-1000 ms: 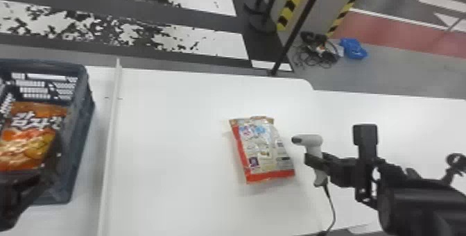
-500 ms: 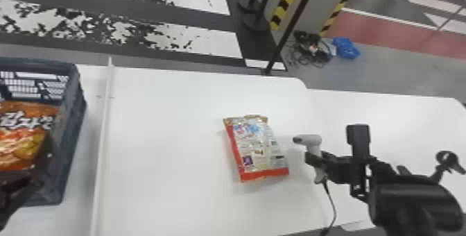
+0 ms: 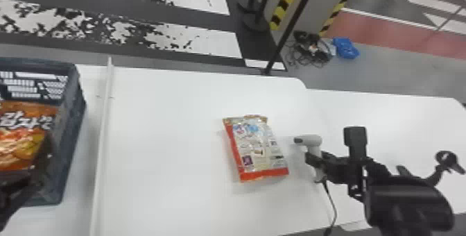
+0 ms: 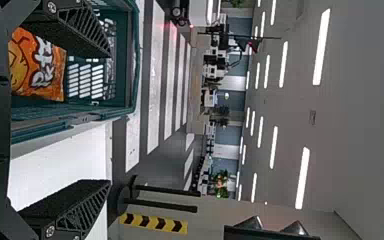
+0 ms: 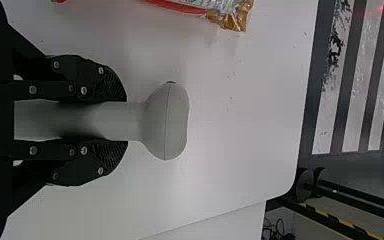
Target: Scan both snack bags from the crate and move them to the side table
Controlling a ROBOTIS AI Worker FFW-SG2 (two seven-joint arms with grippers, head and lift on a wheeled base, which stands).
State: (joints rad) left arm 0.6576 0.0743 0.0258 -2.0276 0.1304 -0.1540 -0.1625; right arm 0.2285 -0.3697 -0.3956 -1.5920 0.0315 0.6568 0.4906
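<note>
In the head view my left gripper (image 3: 20,179) is at the left edge, over the near part of the crate (image 3: 71,127). An orange snack bag (image 3: 20,141) lies inside the crate. The left wrist view has my left gripper (image 4: 105,120) open, with the orange bag (image 4: 40,67) in the crate (image 4: 130,60) beyond its fingers. Right of centre, my right gripper (image 3: 313,162) holds the white scanner (image 3: 312,141); in the right wrist view my right gripper (image 5: 122,121) is shut on the scanner's handle (image 5: 112,121). The second bag (image 3: 258,148) lies back side up on the table, left of the scanner.
A raised white strip (image 3: 104,131) runs between the crate and the white table (image 3: 166,155). The side table (image 3: 409,124) adjoins at the right. From the scanner a cable (image 3: 333,204) hangs toward the near edge. A black pole (image 3: 291,23) stands behind the table.
The head view has shifted slightly, so crate and loose bag both sit a little further left. The loose bag keeps nearly the same place on the table, but the right gripper with the scanner has moved a little right, away from it.
</note>
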